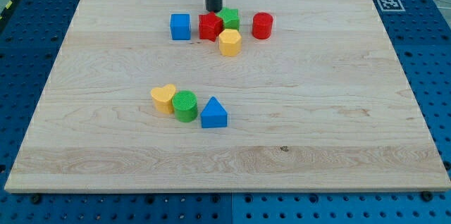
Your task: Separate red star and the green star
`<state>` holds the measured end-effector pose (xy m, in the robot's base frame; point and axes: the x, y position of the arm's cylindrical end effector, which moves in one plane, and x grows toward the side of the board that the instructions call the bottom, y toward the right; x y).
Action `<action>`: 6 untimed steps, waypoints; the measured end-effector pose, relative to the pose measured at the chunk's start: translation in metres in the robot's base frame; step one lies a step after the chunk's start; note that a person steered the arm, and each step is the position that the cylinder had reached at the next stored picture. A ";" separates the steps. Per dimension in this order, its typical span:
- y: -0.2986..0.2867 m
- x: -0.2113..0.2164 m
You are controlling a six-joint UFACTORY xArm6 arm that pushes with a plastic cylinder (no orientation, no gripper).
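Note:
The red star (208,27) and the green star (229,19) sit touching near the view's top centre of the wooden board (106,160), the green one to the right and slightly higher. A yellow hexagon block (230,42) touches them from below. My tip (213,10) stands just above the red star, at the upper edge where the two stars meet, close to or touching them.
A blue cube (180,27) lies left of the red star and a red cylinder (262,25) right of the green star. Lower down, a yellow heart (163,98), a green cylinder (185,106) and a blue triangle (213,113) sit in a row.

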<state>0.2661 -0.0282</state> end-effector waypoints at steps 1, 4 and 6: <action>0.000 0.000; 0.005 0.030; 0.016 0.036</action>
<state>0.3020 -0.0123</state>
